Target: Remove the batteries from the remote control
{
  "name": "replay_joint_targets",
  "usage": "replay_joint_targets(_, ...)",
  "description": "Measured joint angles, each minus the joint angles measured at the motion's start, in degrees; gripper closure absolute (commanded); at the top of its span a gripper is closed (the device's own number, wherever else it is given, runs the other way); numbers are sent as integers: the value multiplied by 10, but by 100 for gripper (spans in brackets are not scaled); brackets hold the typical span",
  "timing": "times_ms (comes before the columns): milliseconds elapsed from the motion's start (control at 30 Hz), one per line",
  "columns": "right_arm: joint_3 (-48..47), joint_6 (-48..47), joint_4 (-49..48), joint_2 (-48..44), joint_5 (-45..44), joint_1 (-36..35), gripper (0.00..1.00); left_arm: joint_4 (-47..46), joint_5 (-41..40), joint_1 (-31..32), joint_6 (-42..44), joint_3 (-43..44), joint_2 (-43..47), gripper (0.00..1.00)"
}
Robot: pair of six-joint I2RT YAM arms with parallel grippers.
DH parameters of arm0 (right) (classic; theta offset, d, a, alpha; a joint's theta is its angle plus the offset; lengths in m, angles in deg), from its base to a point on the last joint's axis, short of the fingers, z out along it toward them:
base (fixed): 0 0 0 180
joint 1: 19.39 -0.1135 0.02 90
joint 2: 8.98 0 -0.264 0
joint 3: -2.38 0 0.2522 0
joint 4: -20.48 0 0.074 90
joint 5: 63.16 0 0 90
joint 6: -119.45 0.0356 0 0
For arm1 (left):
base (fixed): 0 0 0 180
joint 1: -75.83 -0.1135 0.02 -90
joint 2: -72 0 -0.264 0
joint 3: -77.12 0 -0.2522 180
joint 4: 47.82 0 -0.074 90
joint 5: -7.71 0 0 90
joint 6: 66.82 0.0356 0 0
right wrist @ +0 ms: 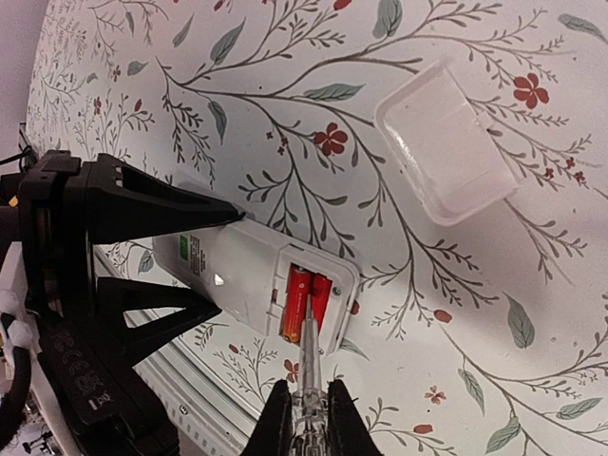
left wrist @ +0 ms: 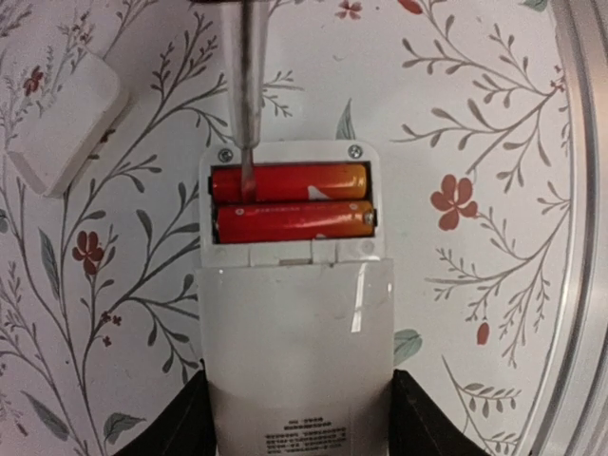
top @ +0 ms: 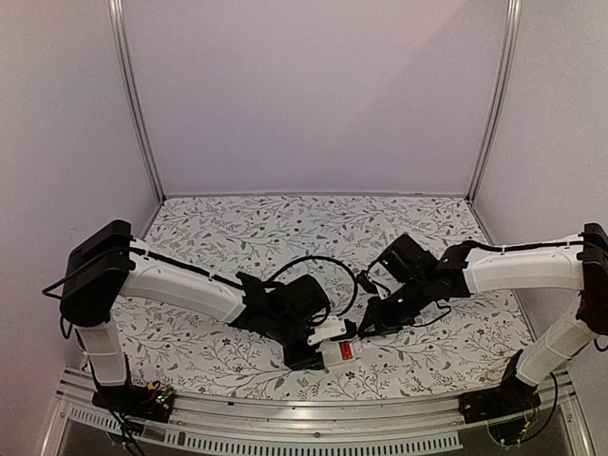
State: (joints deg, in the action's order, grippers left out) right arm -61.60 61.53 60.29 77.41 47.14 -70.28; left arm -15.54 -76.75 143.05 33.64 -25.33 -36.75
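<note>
A white remote lies face down on the floral table, its battery bay open. Two orange-red batteries sit side by side in the bay. My left gripper is shut on the remote's body, one black finger on each side. My right gripper is shut on a clear-handled screwdriver. Its metal tip rests on one battery, and the shaft also shows in the left wrist view. In the top view the remote lies near the front edge between both grippers.
The remote's white battery cover lies loose on the table beside the remote, and it also shows in the left wrist view. The metal rail of the table's front edge runs close to the remote. Black cables loop behind the grippers.
</note>
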Motion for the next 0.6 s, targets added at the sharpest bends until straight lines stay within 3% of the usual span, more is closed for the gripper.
replay_joint_targets(300,-48,18,43,33,-36,-31,100,2,2,-1,-12,0,0,75)
replay_joint_targets(433,-4,39,-12,21,-9,-19,100,2,5,-2,-20,0,-1,75)
replay_joint_targets(600,87,73,-140,-1,87,32,100,3,7,-3,-26,0,-1,75)
